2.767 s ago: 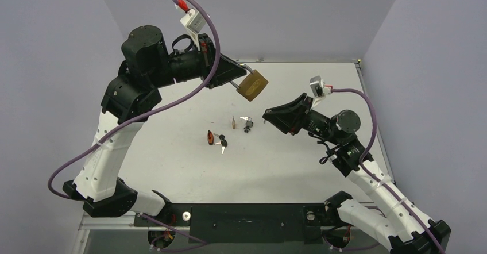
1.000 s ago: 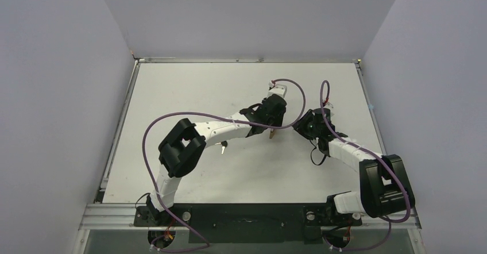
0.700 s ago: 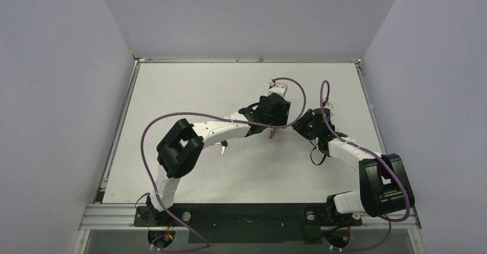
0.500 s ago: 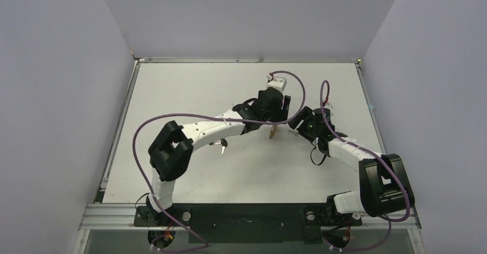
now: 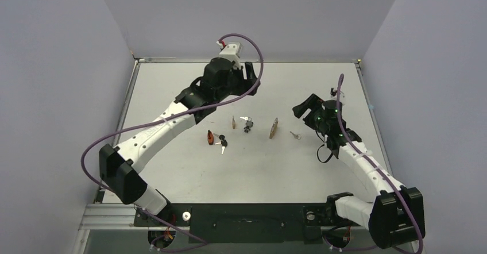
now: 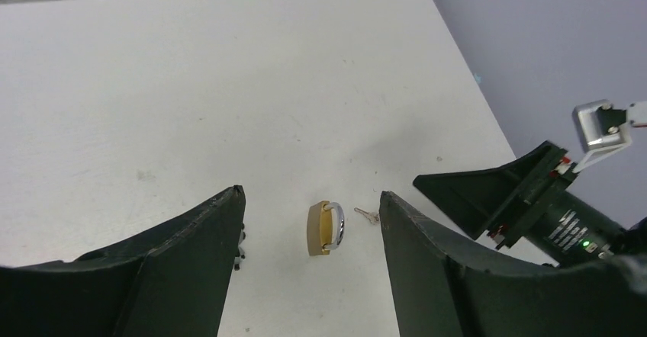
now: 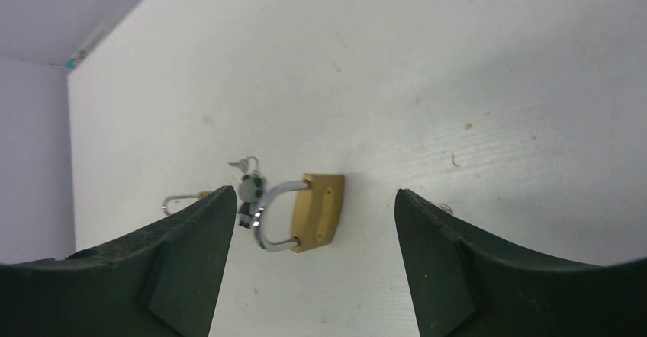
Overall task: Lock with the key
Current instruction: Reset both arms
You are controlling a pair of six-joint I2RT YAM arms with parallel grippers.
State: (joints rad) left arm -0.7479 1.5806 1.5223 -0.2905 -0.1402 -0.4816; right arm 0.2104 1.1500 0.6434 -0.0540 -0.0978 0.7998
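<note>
Worktop (image 5: 172, 93): white, matte, metal rail along the far edge, a few small specks on it. All items sit in a loose row mid-worktop. Rightmost is a loose key (image 5: 294, 135), silver, flat on the surface. Just left of it, not touching, is the lock (image 5: 274, 128): brass body, silver shackle, looks thin from above. Further left is a key bunch (image 5: 247, 123) with dark heads, then a small brown piece (image 5: 233, 122) just beside it; the right wrist view shows a silver shackle on that piece. Left end, nearer the arm bases: an orange-red object (image 5: 211, 137) with a second key pair (image 5: 221, 143) up against it; contact unclear.
</note>
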